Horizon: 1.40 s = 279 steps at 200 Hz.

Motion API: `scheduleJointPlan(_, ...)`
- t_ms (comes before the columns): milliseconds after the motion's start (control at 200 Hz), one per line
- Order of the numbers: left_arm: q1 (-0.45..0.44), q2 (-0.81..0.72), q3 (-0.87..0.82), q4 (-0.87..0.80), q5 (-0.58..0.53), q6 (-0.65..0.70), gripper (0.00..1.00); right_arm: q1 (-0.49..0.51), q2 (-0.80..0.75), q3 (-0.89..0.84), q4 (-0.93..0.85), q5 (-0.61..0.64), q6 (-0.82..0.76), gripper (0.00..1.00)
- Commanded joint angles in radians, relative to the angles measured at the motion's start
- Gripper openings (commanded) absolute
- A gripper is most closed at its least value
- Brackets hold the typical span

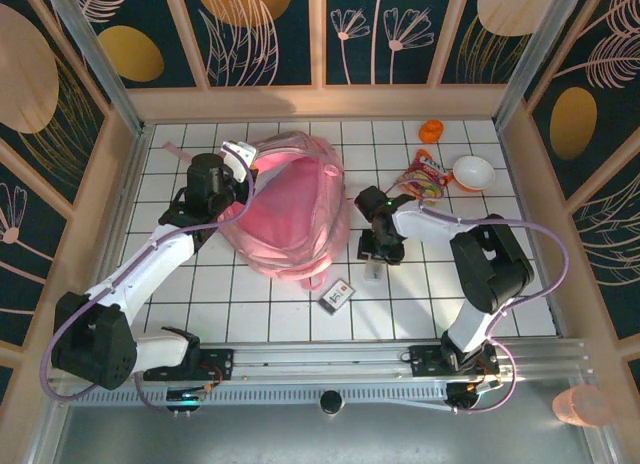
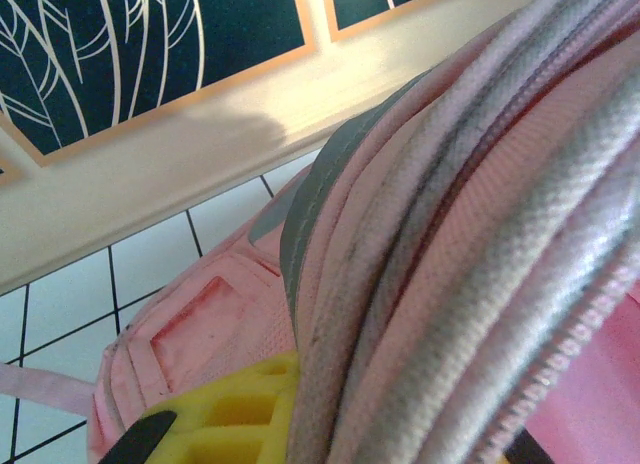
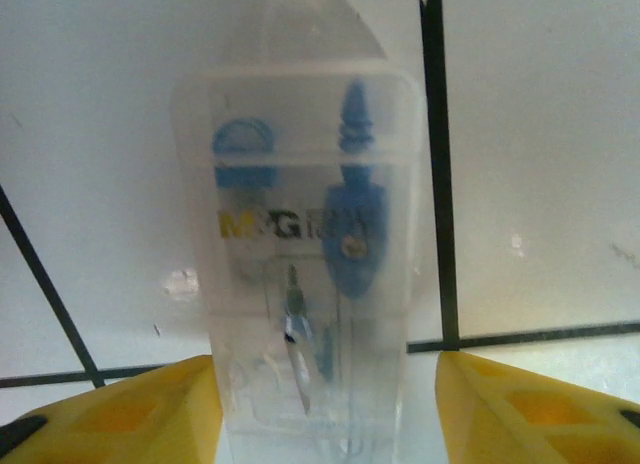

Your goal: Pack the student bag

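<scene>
The pink student bag (image 1: 300, 209) lies at the middle of the tiled table with its mouth held open. My left gripper (image 1: 238, 162) is shut on the bag's upper left rim; in the left wrist view the zipped rim (image 2: 450, 244) fills the space beside one yellow finger (image 2: 215, 424). Right of the bag, my right gripper (image 1: 378, 249) points down at a clear plastic case (image 1: 374, 272). In the right wrist view that case (image 3: 300, 244), holding a blue compass, stands between the open yellow fingers (image 3: 520, 414). The left finger is against its side and the right one is apart from it.
A small mostly white card box (image 1: 338, 295) lies in front of the bag. At the back right are a colourful snack packet (image 1: 425, 176), a white bowl (image 1: 473, 171) and an orange object (image 1: 430, 131). A pink strap (image 1: 175, 149) trails at the back left. Wooden walls enclose the table.
</scene>
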Motion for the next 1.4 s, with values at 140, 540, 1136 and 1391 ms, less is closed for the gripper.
scheduleJointPlan(140,0.007,-0.038,0.018,0.115,0.013,-0.022,0.00,-0.023,0.045,-0.041,0.048,-0.038,-0.057,0.42)
scheduleJointPlan(540,0.006,-0.041,0.023,0.116,0.021,-0.020,0.00,-0.007,-0.107,0.159,-0.037,-0.033,0.012,0.40)
scheduleJointPlan(1136,0.007,-0.042,0.024,0.132,0.057,-0.050,0.00,0.129,-0.020,0.271,0.563,-0.294,0.307,0.49)
scheduleJointPlan(1391,0.006,-0.043,0.015,0.129,0.078,-0.047,0.00,0.113,-0.067,0.197,0.601,-0.276,0.335,0.67)
